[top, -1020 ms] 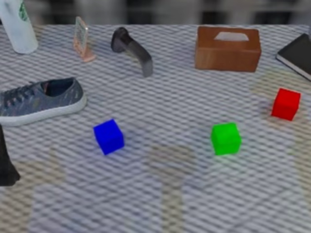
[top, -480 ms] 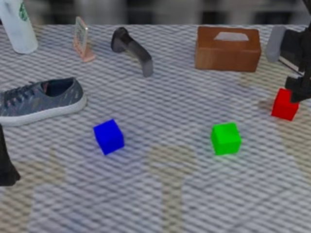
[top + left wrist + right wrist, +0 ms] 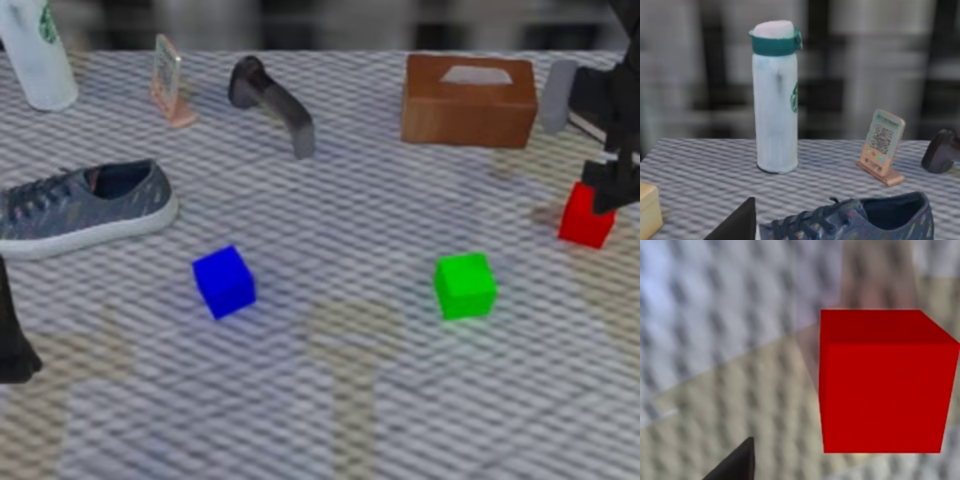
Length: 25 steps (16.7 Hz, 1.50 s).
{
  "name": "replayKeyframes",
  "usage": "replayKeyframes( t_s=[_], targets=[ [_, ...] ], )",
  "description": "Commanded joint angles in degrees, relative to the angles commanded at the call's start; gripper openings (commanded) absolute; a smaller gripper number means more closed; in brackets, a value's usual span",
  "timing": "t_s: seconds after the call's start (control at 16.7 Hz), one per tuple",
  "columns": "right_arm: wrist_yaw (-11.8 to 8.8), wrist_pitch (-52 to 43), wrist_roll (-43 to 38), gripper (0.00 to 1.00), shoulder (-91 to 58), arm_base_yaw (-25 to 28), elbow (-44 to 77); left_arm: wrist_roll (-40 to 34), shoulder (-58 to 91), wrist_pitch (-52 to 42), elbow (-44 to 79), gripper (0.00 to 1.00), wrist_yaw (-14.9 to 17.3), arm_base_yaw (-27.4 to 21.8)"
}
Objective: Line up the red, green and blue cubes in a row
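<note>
The right arm reaches in from the top view's right edge, its dark links coming down over the far right of the table, with the right gripper (image 3: 612, 190) low over the red cube (image 3: 583, 218). The gripper's dark body overlaps the cube's upper right part from above, so whether it touches the cube cannot be told. Whether its fingers are spread or pressed together cannot be told either: the right wrist view shows only one dark fingertip (image 3: 735, 464) at the picture's edge, apart from the cube, which fills much of that view and sits flat on the woven cloth.

The red cube lies near the right edge of the table (image 3: 350, 400). The green cube (image 3: 465, 285) sits toward the middle from it and a little nearer the camera, well apart. The blue cube (image 3: 224, 281) rests left of centre, about level with the green one and well apart from it.

The left arm is parked at the table's left edge, only a dark piece showing in the top view; the left gripper (image 3: 15, 350) is there, and its opening cannot be told.

Along the far side stand a white bottle (image 3: 38, 55) with a green band, a small QR-code stand (image 3: 170, 80), a dark curved handle-like object (image 3: 272, 103) and a brown tissue box (image 3: 468, 100). A blue sneaker (image 3: 85, 207) lies at the left.
</note>
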<state>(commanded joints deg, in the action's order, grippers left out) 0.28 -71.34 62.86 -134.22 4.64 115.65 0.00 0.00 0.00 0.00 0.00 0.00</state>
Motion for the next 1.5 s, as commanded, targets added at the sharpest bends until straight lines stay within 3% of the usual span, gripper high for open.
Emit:
replayKeyframes(
  t_s=[0.54, 0.84, 1.5],
  targets=[
    [0.0, 15.4, -0.1, 1.0, -4.9, 0.4, -10.3, 0.0, 0.0, 0.0, 0.0, 1.0, 0.0, 0.0],
    [0.0, 16.6, -0.1, 1.0, -5.5, 0.4, -11.2, 0.0, 0.0, 0.0, 0.0, 1.0, 0.0, 0.0],
    [0.0, 16.6, -0.1, 0.17, -5.5, 0.4, -11.2, 0.0, 0.0, 0.0, 0.0, 1.0, 0.0, 0.0]
  ],
)
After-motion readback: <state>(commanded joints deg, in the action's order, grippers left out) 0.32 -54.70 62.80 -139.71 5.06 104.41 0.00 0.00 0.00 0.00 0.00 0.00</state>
